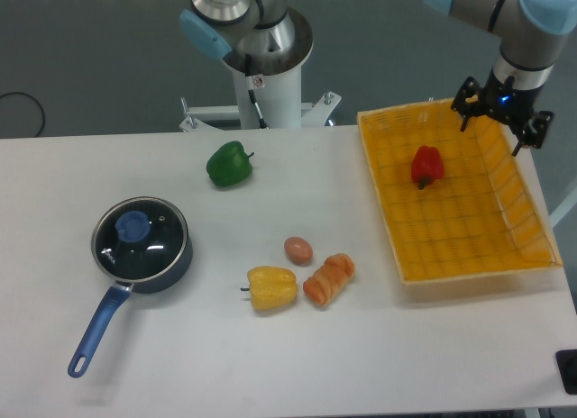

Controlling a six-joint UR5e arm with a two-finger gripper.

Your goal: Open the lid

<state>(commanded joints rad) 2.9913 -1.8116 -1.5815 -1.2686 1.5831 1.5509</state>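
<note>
Nothing done yet: lid (141, 240) sits shut on the saucepan (135, 265), near left of the bench (288, 364). Gripper (502, 119) hangs far right over the yellow basket (532, 247), fingers spread, gripping nothing. Reach, grasp, lift all remain.

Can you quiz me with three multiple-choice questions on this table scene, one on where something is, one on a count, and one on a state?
1. Where is the red pepper?
A. In the yellow basket
B. Beside the saucepan
C. In the gripper

2. How many peppers are there in all?
A. One
B. Two
C. Three

3. How is the lid?
A. Lying on the table
B. Sitting on the saucepan
C. Held in the air

Answers:
1 A, it lies on the basket floor.
2 C, with a green pepper and a yellow pepper too.
3 B, the lid covers the pan, with the gripper far off over the basket.
</note>
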